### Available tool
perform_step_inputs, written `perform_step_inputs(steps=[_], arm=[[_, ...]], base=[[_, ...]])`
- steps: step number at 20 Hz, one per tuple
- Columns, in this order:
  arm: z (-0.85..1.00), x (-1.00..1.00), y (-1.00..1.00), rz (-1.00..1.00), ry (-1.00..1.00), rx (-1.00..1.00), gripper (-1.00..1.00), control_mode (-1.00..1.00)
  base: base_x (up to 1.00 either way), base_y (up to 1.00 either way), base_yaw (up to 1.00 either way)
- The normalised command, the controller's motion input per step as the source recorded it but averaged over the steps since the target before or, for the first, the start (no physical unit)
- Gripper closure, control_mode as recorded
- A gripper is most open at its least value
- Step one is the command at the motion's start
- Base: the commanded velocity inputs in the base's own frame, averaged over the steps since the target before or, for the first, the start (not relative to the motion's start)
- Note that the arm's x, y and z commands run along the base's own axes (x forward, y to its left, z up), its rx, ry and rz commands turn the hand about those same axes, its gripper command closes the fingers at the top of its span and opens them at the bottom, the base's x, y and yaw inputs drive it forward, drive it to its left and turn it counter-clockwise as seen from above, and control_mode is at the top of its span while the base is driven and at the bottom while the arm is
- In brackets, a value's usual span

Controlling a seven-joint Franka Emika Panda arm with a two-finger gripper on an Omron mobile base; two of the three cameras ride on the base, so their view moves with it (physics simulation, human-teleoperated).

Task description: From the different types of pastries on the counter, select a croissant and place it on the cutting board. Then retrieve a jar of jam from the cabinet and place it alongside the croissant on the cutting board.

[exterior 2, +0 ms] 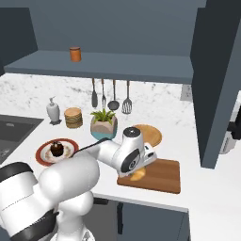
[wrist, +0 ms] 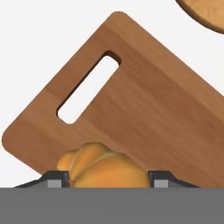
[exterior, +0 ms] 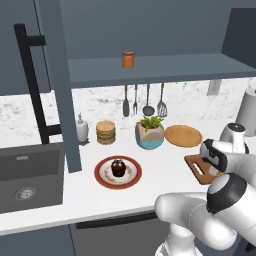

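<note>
Crosswise between hand [wrist: 107,179] fingers, croissant [wrist: 103,168] over cutting board [wrist: 144,105]

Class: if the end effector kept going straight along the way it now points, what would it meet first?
Most likely the cutting board: the end effector, closed on the croissant, points down at it. The remaining gap is unclear.

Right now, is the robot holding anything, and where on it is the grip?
Yes: the croissant, over the cutting board. The gripper has its jaws closed on the pastry's two opposite sides, one finger against each flank.
</note>
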Motion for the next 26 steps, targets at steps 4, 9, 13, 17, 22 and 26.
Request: perform_step_inputs(steps=[4,9,13,17,22,26], arm=[[0.0,0.29,0.12,0.0,0.0,0.0,-1.0,-1.0],[0.0,0.08,0.02,0.0,0.0,0.0,-1.0,-1.0],[0.01,0.0,0.0,0.0,-0.03,0.0,-1.0,-1.0],[0.29,0.0,0.03,0.07,-0.05,0.0,-1.0,-1.0],[0.88,-0.08,0.29,0.08,-0.16,0.0,-1.0,-1.0],[0.88,-0.12,0.72,0.01,-0.23,0.0,-1.0,-1.0]], base=[[0.0,0.0,0.0],[0.0,0.0,0.0],[0.0,0.0,0.0],[0.0,0.0,0.0],[0.0,0.0,0.0],[0.0,0.0,0.0]])
